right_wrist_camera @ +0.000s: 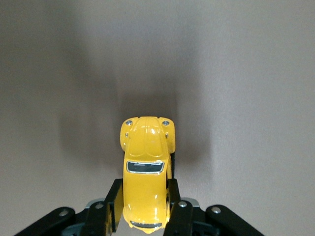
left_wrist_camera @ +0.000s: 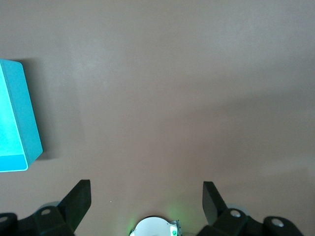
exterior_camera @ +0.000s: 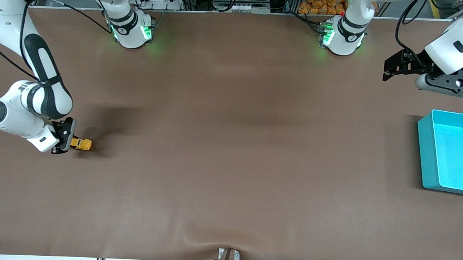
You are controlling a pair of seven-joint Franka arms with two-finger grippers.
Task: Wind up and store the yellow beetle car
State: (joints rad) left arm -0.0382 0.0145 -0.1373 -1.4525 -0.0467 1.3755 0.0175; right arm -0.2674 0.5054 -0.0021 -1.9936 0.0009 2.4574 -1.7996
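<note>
The yellow beetle car [exterior_camera: 81,143] [right_wrist_camera: 146,169] lies at the right arm's end of the table, its rounded body and dark windows showing. My right gripper [exterior_camera: 70,143] [right_wrist_camera: 145,204] is shut on the car's rear half, one black finger pressed on each side, and the car's nose points away from the wrist. My left gripper [exterior_camera: 388,70] [left_wrist_camera: 146,199] hangs open in the air over bare table near the left arm's base, with nothing between its fingers.
A turquoise bin [exterior_camera: 451,151] [left_wrist_camera: 15,123] with nothing in it stands at the left arm's end of the table, nearer the front camera than the left gripper. Brown cloth [exterior_camera: 231,145] covers the whole table.
</note>
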